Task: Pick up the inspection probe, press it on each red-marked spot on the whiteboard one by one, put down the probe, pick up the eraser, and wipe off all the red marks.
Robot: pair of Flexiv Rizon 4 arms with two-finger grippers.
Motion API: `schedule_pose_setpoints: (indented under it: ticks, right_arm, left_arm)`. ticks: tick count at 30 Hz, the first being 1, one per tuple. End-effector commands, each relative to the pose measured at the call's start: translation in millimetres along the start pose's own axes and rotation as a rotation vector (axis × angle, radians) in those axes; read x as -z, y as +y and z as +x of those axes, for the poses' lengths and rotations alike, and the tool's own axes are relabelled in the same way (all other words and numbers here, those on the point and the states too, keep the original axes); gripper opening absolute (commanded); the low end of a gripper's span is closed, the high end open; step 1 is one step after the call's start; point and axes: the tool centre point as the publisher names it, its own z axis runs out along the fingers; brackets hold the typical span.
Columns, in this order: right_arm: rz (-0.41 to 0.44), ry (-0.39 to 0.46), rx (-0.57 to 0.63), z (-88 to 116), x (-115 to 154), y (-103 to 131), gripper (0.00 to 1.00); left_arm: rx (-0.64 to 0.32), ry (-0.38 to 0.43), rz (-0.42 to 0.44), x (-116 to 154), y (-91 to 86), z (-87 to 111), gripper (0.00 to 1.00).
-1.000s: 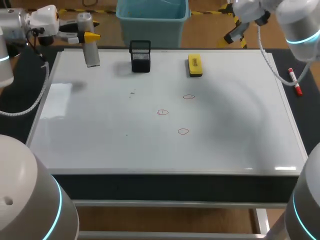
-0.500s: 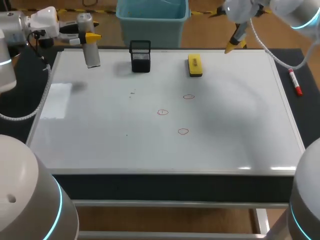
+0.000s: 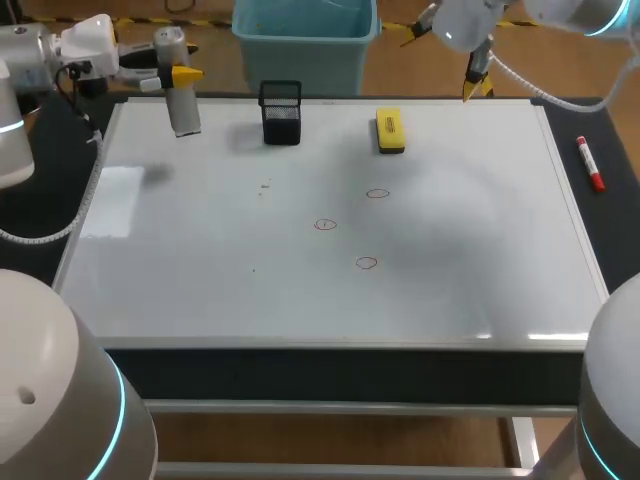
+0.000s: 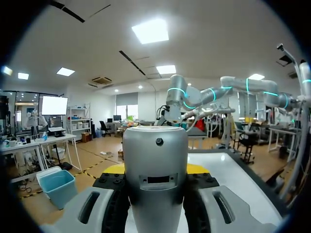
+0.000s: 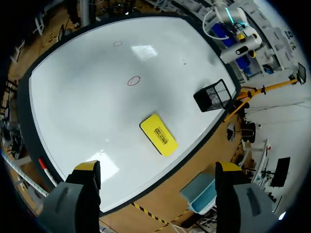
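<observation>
The silver cylindrical inspection probe [image 3: 181, 105] hangs above the whiteboard's [image 3: 200, 260] far left corner, and my left gripper [image 3: 176, 73] is shut on it. In the left wrist view the probe [image 4: 155, 184] fills the space between the fingers of that gripper [image 4: 155, 169]. Three small red circles [image 3: 377, 193], [image 3: 326, 224], [image 3: 366, 263] mark the middle of the board. The yellow eraser [image 3: 389, 131] lies near the far edge. My right gripper [image 3: 452, 58] is open, high over the far edge to the eraser's right. From the right wrist the eraser [image 5: 159, 134] lies ahead of the open right gripper [image 5: 159, 167].
A black mesh holder [image 3: 281, 112] stands on the board's far edge left of the eraser, also seen from the right wrist as the mesh holder [image 5: 214, 96]. A red marker [image 3: 590, 165] lies off the board's right edge on the dark table.
My right gripper has turned almost on the spot, still open. The left arm and the probe have stayed put.
</observation>
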Motion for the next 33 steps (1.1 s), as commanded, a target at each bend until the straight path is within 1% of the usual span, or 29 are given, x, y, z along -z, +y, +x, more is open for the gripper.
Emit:
schedule_pose_setpoints:
  ticks: [1, 4, 5, 6, 7, 8, 10, 11, 13, 15, 16, 17, 22, 26, 29, 33]
  right_arm:
    - [0.059, 0.150, 0.158, -1.9, 3.6, 3.8, 1.00]
    - [0.059, 0.150, 0.158, -1.9, 3.6, 3.8, 1.00]
    - [0.037, 0.178, 0.194, -7.2, -1.6, 6.6, 1.00]
    - [0.016, 0.181, 0.218, -11.9, -6.9, 9.6, 1.00]
    - [-0.001, 0.220, 0.245, -16.7, -13.4, 13.6, 1.00]
    - [-0.002, 0.239, 0.261, -20.0, -17.6, 16.1, 1.00]
    - [-0.024, 0.239, 0.290, -26.3, -29.4, 23.5, 1.00]
    - [-0.027, 0.249, 0.299, -27.5, -33.6, 26.6, 1.00]
    - [-0.041, 0.238, 0.316, -30.0, -41.0, 32.3, 1.00]
    - [-0.049, 0.246, 0.344, -32.0, -48.1, 36.5, 1.00]
    - [-0.054, 0.255, 0.360, -33.0, -51.1, 39.2, 1.00]
    - [-0.054, 0.290, 0.380, -33.7, -54.2, 42.7, 1.00]
    - [-0.034, 0.346, 0.427, -33.6, -65.5, 45.5, 1.00]
    - [-0.033, 0.346, 0.434, -31.2, -72.8, 45.6, 1.00]
    - [-0.037, 0.381, 0.444, -28.6, -80.6, 44.6, 1.00]
    - [-0.052, 0.381, 0.476, -24.9, -89.2, 45.0, 1.00]
  left_arm:
    - [-0.002, -0.004, 0.000, 0.1, -1.3, 1.5, 0.00]
    - [-0.002, -0.004, 0.000, 0.1, -1.3, 1.5, 0.00]
    - [-0.002, -0.004, 0.000, 0.1, -1.3, 1.5, 0.00]
    - [-0.002, -0.004, 0.000, 0.1, -1.3, 1.5, 0.00]
    - [-0.002, -0.004, 0.000, 0.1, -1.3, 1.5, 0.00]
    - [-0.002, -0.004, 0.000, 0.1, -1.3, 1.5, 0.00]
    - [-0.002, -0.004, 0.000, 0.1, -1.3, 1.5, 0.00]
    - [-0.002, -0.004, 0.000, 0.1, -1.3, 1.5, 0.00]
    - [-0.002, -0.004, 0.000, 0.1, -1.3, 1.5, 0.00]
    - [-0.002, -0.004, 0.000, 0.1, -1.3, 1.5, 0.00]
    - [-0.002, -0.004, 0.000, 0.1, -1.3, 1.5, 0.00]
    - [-0.002, -0.004, 0.000, 0.1, -1.3, 1.5, 0.00]
    - [-0.002, -0.004, 0.000, 0.1, -1.3, 1.5, 0.00]
    - [-0.002, -0.004, 0.000, 0.1, -1.3, 1.5, 0.00]
    - [-0.002, -0.004, 0.000, 0.1, -1.3, 1.5, 0.00]
    - [-0.002, -0.004, 0.000, 0.1, -1.3, 1.5, 0.00]
